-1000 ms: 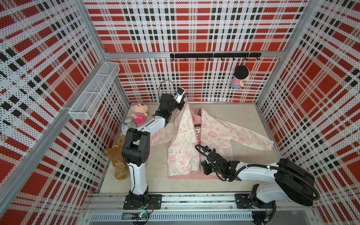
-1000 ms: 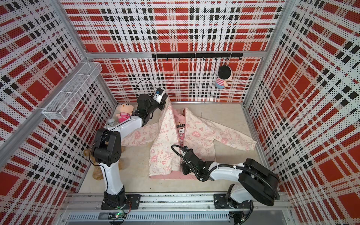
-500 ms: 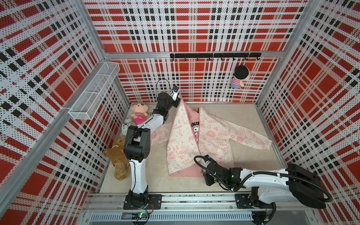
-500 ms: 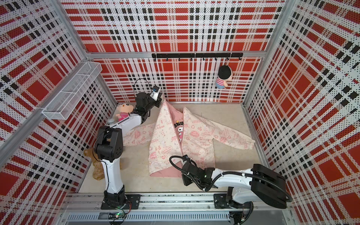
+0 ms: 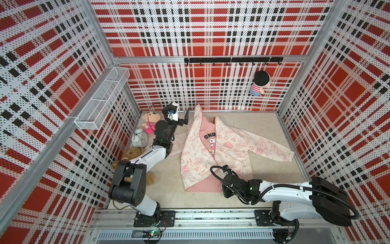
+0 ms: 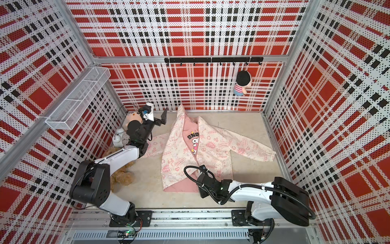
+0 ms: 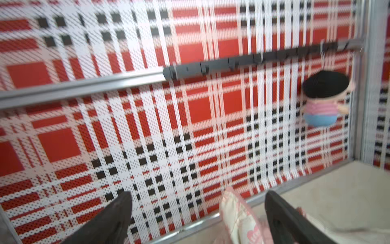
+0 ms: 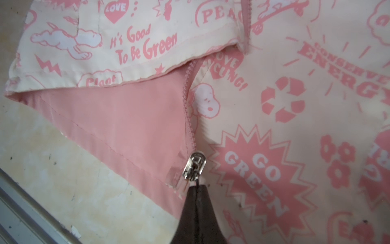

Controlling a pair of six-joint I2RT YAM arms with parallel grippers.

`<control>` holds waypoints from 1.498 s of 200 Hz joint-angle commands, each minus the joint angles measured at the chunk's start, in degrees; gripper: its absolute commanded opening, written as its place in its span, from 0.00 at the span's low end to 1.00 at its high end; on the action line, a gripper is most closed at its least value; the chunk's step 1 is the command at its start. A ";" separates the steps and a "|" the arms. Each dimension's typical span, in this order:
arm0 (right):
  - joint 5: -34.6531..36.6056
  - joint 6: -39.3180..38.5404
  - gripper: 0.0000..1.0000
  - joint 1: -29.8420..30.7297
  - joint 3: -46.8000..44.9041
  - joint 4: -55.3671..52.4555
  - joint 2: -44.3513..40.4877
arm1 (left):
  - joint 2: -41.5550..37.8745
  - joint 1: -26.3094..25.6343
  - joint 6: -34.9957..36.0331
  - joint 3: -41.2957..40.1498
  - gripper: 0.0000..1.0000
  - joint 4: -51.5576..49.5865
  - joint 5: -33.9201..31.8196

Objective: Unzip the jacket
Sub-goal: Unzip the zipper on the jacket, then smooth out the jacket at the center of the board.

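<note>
One jacket [image 5: 194, 160], two arms, three plush toys, one alarm clock [image 5: 139, 138], all on or around one bench [image 5: 168, 186].
The jacket lies flat mid-bench, its front parted down to the hem. The left jaws are spread wide and empty beside the hood; the right jaws are clenched on the zipper slider [image 8: 194, 166] at the bottom hem.

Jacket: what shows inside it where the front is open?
Inside the jacket, pink lining shows at the hem, and higher up a cartoon print on pink. Whether that print is a separate garment, and what lies under the front panels, is hidden.
</note>
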 commanded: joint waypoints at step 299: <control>-21.71 2.27 0.55 -33.30 -8.96 0.11 -20.65 | -1.54 -33.06 17.17 -5.23 0.76 -54.72 14.76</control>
